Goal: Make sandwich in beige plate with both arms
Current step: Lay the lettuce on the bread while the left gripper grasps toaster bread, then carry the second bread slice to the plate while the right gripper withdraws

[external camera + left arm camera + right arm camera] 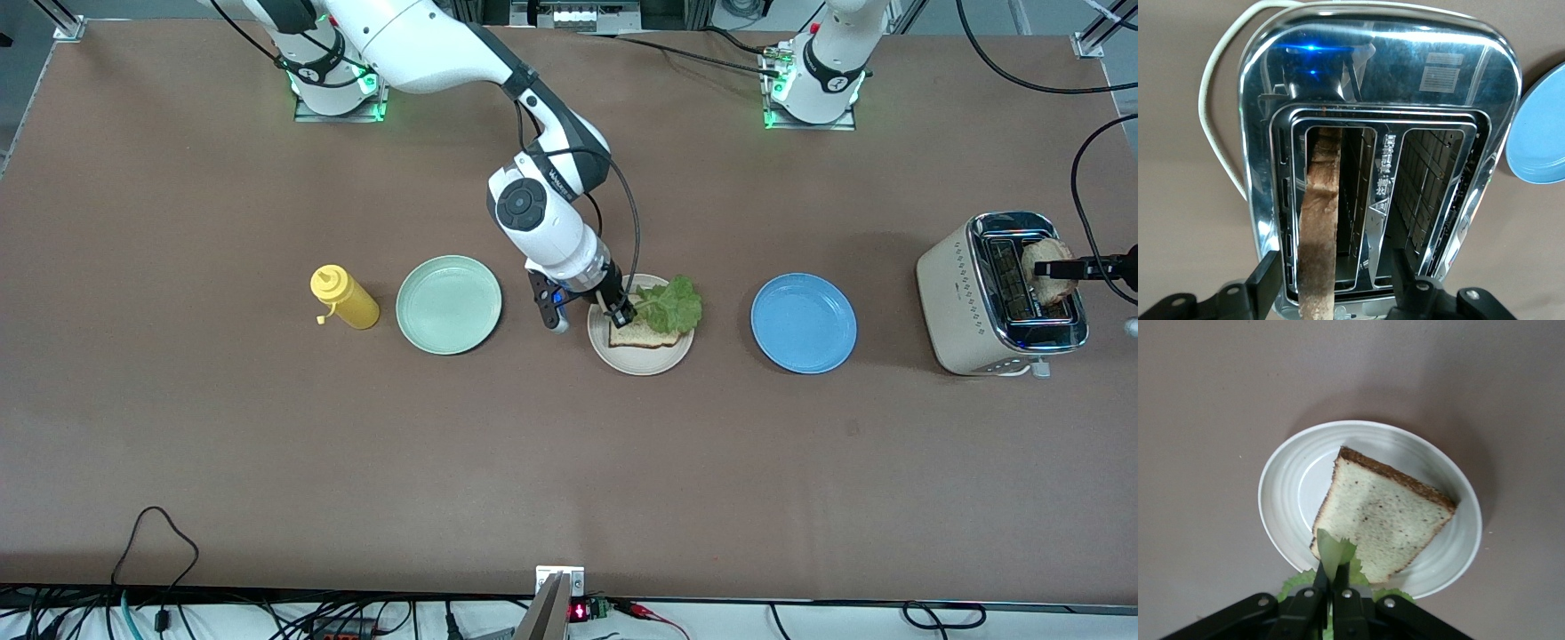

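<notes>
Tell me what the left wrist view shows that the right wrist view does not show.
Only the left wrist view shows the toaster from above, a bread slice standing in one slot between the left gripper fingers, the other slot empty, and an edge of the blue plate.

Only the right wrist view shows the beige plate with a bread slice lying flat on it, and the right gripper shut on a lettuce leaf over the plate.

Both show the brown table and their own black fingers.
</notes>
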Action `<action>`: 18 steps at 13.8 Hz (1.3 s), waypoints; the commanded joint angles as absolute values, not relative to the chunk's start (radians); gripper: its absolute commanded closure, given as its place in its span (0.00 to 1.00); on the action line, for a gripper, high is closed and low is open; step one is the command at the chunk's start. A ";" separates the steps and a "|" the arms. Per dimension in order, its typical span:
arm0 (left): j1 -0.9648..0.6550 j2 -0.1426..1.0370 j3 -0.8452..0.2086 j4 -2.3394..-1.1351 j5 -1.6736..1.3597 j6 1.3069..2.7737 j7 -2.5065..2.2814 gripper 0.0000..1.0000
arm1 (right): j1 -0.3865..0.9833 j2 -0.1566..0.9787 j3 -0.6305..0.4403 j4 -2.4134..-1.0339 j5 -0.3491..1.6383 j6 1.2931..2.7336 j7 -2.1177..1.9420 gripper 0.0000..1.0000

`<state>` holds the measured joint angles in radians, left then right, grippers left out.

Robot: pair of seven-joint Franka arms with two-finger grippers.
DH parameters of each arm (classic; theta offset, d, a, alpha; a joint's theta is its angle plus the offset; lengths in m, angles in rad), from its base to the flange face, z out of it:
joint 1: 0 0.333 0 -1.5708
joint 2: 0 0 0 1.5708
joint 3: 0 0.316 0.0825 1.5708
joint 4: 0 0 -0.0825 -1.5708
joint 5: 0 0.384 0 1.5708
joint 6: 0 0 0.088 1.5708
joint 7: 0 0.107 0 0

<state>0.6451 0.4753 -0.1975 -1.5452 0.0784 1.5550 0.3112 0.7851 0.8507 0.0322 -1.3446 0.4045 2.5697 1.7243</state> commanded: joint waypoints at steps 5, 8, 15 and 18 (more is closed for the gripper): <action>0.667 0.497 -0.201 -1.516 0.092 1.539 0.334 0.90 | 0.781 0.902 0.035 -1.298 0.419 2.589 1.749 0.80; 0.667 0.497 -0.202 -1.508 0.091 1.539 0.347 0.99 | 0.779 0.900 0.034 -1.298 0.410 2.589 1.734 0.00; 0.582 0.491 -0.250 -1.077 0.083 1.113 0.373 0.99 | 0.665 0.741 0.025 -1.278 0.402 2.254 1.464 0.00; 0.519 0.477 -0.291 -1.023 0.005 0.999 0.394 0.99 | 0.574 0.634 0.025 -1.272 0.344 2.012 1.202 0.00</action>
